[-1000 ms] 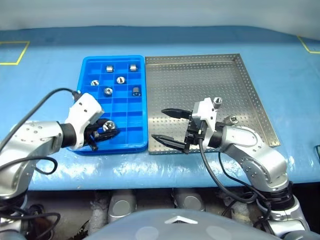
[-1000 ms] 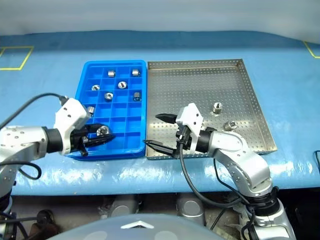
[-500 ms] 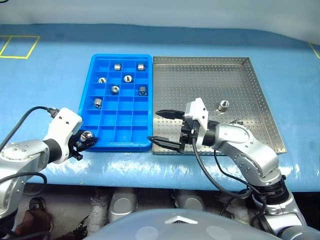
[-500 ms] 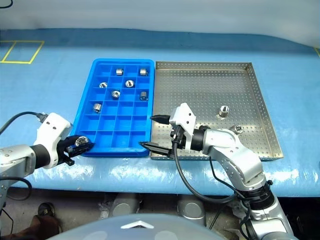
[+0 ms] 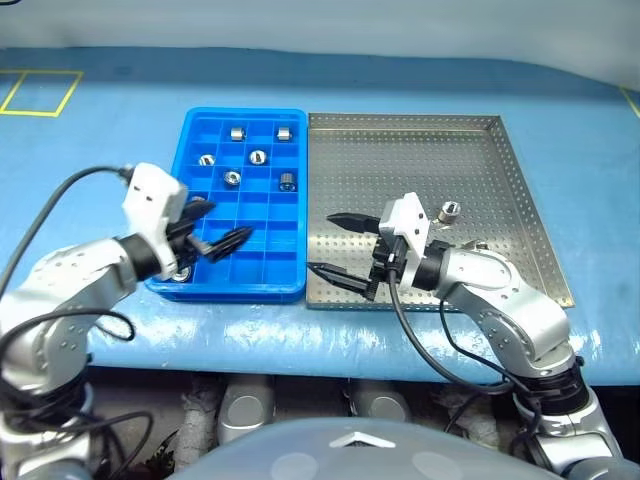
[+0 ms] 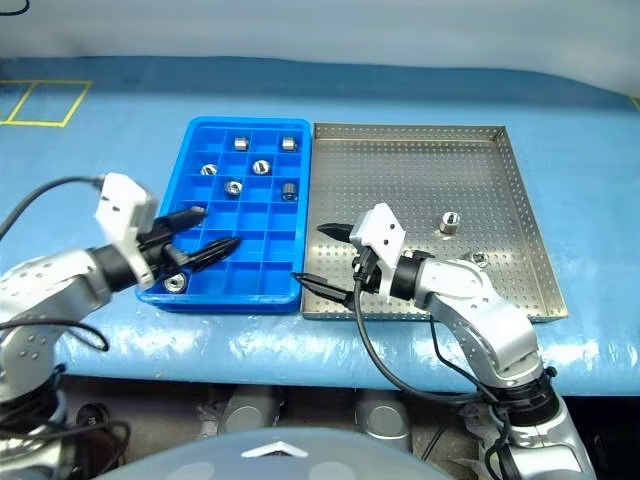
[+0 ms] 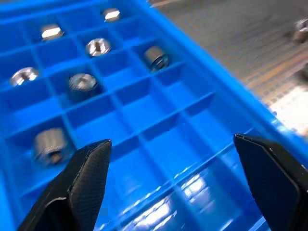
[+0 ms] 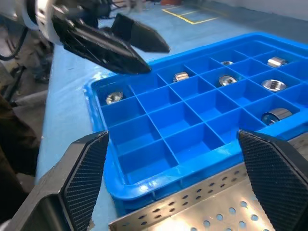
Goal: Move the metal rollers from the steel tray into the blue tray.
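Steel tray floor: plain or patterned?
Patterned: the steel tray has a grey floor dotted with rows of small holes, clearest in the left eye view.

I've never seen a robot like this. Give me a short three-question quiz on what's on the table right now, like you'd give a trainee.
1. True or false: the left gripper holds a roller.
2. How many metal rollers lie in the steel tray?
3. The left gripper hovers over: A) the blue tray; B) the steel tray; C) neither tray.
Key: 1 false, its jaws stand open and empty; 2 three; 3 A.
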